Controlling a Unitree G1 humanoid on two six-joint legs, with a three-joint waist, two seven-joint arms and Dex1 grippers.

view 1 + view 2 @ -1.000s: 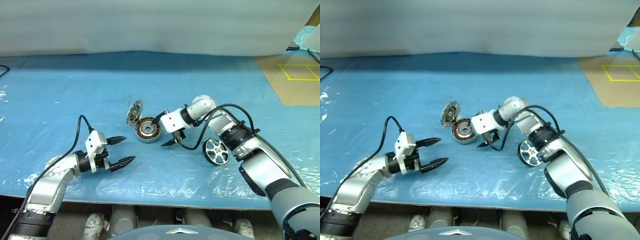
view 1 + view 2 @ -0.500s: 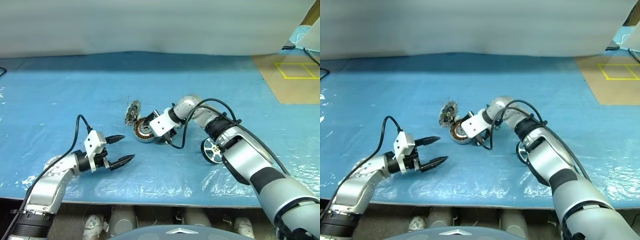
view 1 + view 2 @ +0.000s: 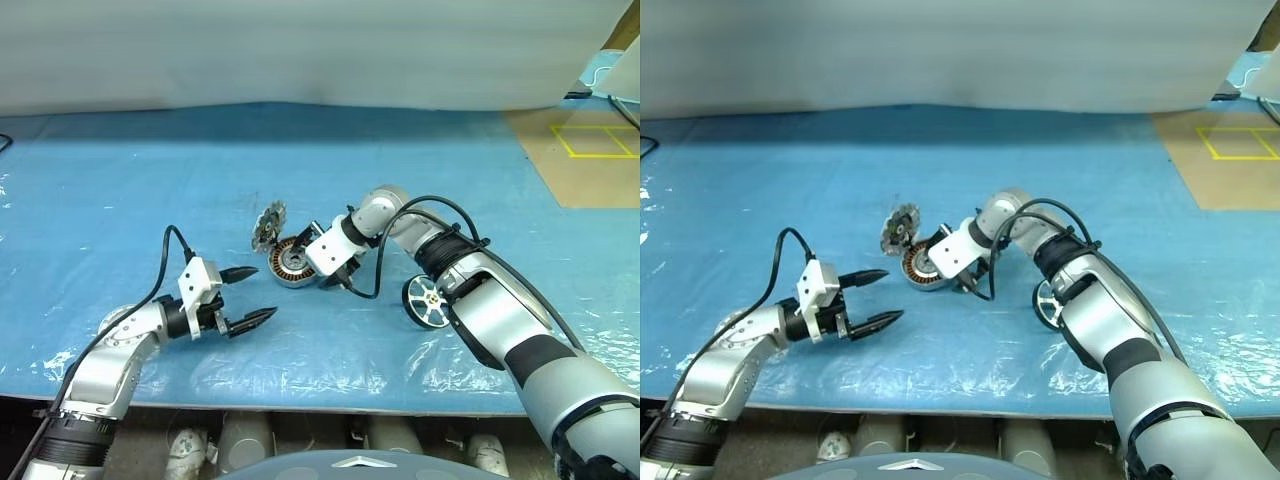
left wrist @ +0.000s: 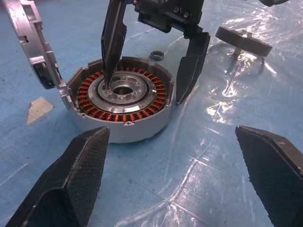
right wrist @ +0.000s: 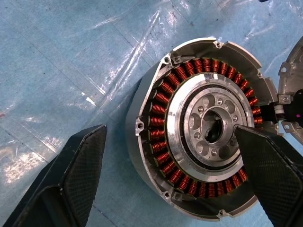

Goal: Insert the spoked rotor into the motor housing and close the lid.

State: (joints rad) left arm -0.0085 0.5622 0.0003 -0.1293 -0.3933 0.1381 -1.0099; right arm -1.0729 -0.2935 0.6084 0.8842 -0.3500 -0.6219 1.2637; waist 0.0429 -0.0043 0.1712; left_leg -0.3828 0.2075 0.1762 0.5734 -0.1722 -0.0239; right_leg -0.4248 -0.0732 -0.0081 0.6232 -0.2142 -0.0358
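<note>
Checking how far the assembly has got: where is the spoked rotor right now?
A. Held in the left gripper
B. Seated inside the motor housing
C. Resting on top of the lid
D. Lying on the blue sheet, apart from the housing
D: the spoked rotor lies on the blue sheet, apart from the motor housing, whose copper windings remain uncovered.

Our left hand (image 3: 242, 297) hovers low over the counter (image 3: 120, 190), arm bent at our left side, its two black fingers spread wide and pointing forward and inward. Our right arm reaches across toward the middle, wrist bent steeply down, the right hand (image 4: 149, 80) likewise spread wide.
</note>
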